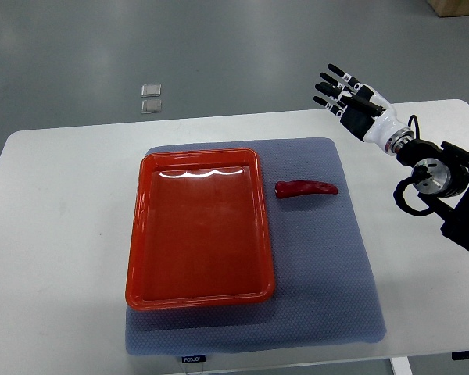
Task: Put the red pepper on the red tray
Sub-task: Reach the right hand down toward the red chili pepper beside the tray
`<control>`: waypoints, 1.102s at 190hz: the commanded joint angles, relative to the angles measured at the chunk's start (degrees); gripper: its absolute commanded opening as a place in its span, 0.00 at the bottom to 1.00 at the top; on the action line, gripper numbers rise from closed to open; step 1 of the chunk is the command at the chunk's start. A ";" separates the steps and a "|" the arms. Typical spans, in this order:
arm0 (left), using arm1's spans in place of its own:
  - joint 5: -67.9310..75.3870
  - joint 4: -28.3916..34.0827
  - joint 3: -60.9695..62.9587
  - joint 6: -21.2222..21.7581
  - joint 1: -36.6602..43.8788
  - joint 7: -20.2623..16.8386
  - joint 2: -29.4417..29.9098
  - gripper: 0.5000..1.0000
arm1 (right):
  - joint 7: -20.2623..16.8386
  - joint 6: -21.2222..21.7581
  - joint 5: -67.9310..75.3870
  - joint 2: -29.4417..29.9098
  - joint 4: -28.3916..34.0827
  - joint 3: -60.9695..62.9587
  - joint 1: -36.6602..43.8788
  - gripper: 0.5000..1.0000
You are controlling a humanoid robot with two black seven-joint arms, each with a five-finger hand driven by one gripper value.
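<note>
Red pepper (pixel 306 189) lies on the grey mat (pixel 328 266) just right of the red tray (pixel 199 297), long axis running left-right, stem toward the tray, well down-left of the right hand (pixel 345 94), which hovers empty with fingers spread.

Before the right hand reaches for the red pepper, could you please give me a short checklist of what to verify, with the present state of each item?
1. Red pepper exposed on the grey mat, nothing on top of it: ok.
2. Red tray holds nothing, so there is room: ok.
3. Pepper apart from the tray's right rim: ok.
4. Right hand free, fingers spread: ok.
5. Right hand over the pepper: not ok; it hovers high up near the mat's upper-right corner.
6. Left arm out of the way: cannot tell, not in view.
</note>
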 commanded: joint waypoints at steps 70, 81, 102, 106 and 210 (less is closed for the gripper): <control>-0.08 0.80 0.27 0.08 0.00 0.04 0.00 1.00 | 0.96 1.23 -10.41 -0.88 0.10 -0.23 1.42 0.83; -0.08 0.80 0.35 0.43 0.00 -0.05 0.00 1.00 | 2.37 1.23 -14.10 -1.05 0.19 -0.49 1.68 0.83; -0.08 0.63 0.09 0.43 0.00 -0.05 0.00 1.00 | 3.68 1.23 -25.25 -2.10 1.06 -1.19 3.00 0.83; -0.08 0.63 0.09 0.43 0.00 -0.05 0.00 1.00 | 3.77 1.32 -27.88 -2.28 1.33 -1.19 3.35 0.83; 0.01 0.63 0.09 0.43 0.00 -0.05 0.00 1.00 | 8.17 3.87 -74.13 -8.70 7.66 -20.62 10.82 0.83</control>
